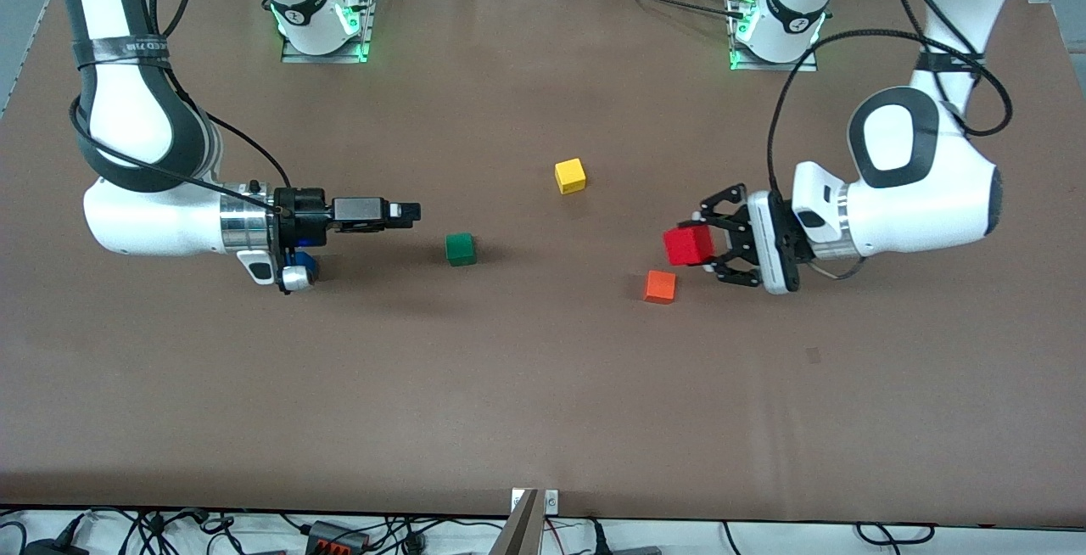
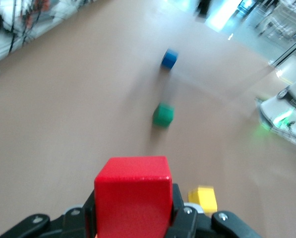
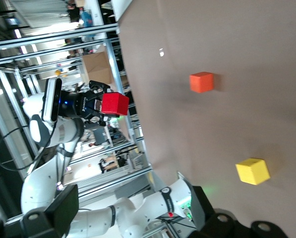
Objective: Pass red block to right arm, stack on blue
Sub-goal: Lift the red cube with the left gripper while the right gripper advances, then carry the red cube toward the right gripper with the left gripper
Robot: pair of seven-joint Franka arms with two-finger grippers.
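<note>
My left gripper [image 1: 702, 245] is shut on the red block [image 1: 687, 245] and holds it in the air, high above the table by the orange cube. In the left wrist view the red block [image 2: 133, 196] sits between the jaws of the left gripper [image 2: 133, 220]. The blue cube [image 1: 305, 265] lies on the table under the right arm's wrist, partly hidden; it also shows in the left wrist view [image 2: 169, 59]. My right gripper [image 1: 405, 213] is open and empty, lying level above the table and pointing toward the green cube. The right wrist view shows the red block [image 3: 115, 104] in the distant left gripper [image 3: 101, 105].
A green cube [image 1: 461, 249] lies between the two grippers. An orange cube [image 1: 660, 286] lies just nearer the camera than the red block. A yellow cube [image 1: 570, 175] lies mid-table, nearer the bases. The brown table [image 1: 543, 385] is bare toward the front camera.
</note>
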